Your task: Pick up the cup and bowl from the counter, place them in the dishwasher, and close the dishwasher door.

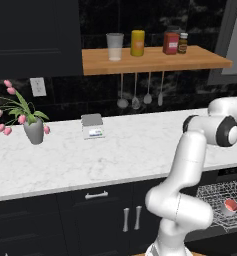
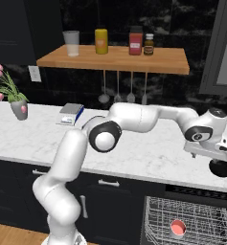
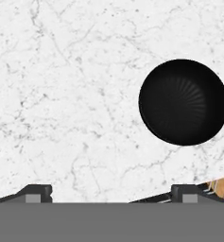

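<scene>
A black bowl [image 3: 183, 101] sits upright on the white marble counter [image 3: 61, 94], near its front edge [image 2: 223, 168]. My gripper [image 3: 111, 191] hangs open just above the counter, to the left of the bowl [image 2: 209, 155], with nothing between its fingers. Below the counter the dishwasher [image 2: 191, 215] stands open with its grey wire rack [image 1: 215, 195] pulled out. A red cup [image 2: 177, 228] lies in that rack [image 1: 231, 205]. The dishwasher door is out of view.
A grey vase of pink tulips [image 1: 34, 131] and a small kitchen scale [image 1: 92, 126] stand on the counter to the left. A wooden wall shelf [image 1: 150, 60] carries a glass and jars, with utensils [image 1: 140, 97] hanging under it. Black cabinets [image 1: 100, 215] run below.
</scene>
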You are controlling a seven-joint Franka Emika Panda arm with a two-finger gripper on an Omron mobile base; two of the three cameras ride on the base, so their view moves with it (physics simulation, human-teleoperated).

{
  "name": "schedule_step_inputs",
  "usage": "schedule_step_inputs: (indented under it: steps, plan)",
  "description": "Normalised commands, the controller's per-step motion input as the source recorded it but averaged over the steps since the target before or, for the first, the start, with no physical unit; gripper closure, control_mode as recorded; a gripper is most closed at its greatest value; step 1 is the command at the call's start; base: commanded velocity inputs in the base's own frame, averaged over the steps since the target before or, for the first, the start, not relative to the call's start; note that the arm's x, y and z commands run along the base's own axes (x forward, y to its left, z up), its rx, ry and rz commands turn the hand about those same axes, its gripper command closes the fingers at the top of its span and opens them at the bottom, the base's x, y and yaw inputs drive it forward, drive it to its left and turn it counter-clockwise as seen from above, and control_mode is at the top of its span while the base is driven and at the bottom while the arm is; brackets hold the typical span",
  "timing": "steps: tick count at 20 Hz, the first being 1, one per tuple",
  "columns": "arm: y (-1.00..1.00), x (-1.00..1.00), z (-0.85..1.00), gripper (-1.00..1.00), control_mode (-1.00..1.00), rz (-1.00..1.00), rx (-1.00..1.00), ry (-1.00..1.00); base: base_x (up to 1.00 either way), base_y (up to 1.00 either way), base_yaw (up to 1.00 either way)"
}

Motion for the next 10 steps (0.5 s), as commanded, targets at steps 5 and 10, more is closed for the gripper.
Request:
schedule_step_inputs:
  steps: [5,10]
  plan:
    - [-0.32,0.23,-0.34,-1.00,-1.00,-0.02,0.00,0.00,0.00,0.00,0.00]
    - [-0.08,0.43,-0.47,-1.00,-1.00,0.00,0.03,0.00,0.00,0.00,0.00]
